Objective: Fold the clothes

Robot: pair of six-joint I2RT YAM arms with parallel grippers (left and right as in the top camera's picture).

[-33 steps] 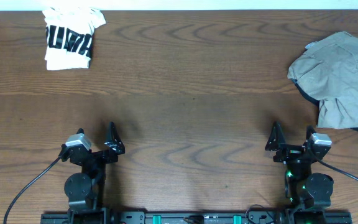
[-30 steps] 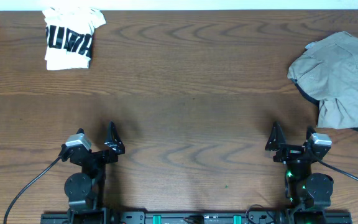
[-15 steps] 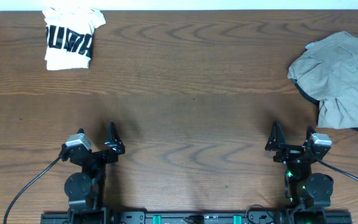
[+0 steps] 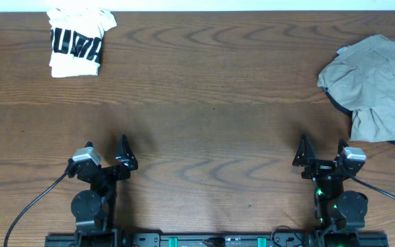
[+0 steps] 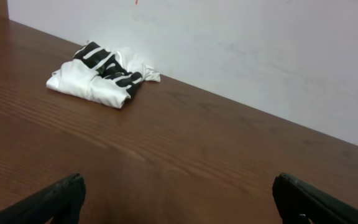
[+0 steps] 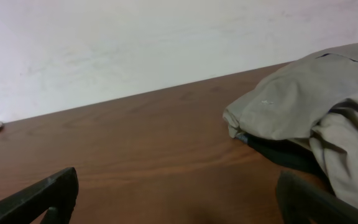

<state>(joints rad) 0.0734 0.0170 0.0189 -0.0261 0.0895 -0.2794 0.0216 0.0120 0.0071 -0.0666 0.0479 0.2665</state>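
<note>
The clothes, a pale khaki pair of shorts (image 4: 376,86), lie crumpled at the table's far right, with a dark lining showing at the lower edge; the right wrist view has them (image 6: 319,112) on its right side. My right gripper (image 4: 319,152) rests near the front edge, below and left of the shorts, open with nothing between its fingers (image 6: 55,196). At the front left my left gripper (image 4: 105,152) is open too and holds nothing, its fingertips (image 5: 64,194) wide apart over bare wood.
A folded white tee with black print (image 4: 77,41) lies at the far left corner, shown too in the left wrist view (image 5: 101,74). A pale wall (image 5: 260,50) runs behind the table's back edge. Bare brown wood (image 4: 211,110) lies between the garments.
</note>
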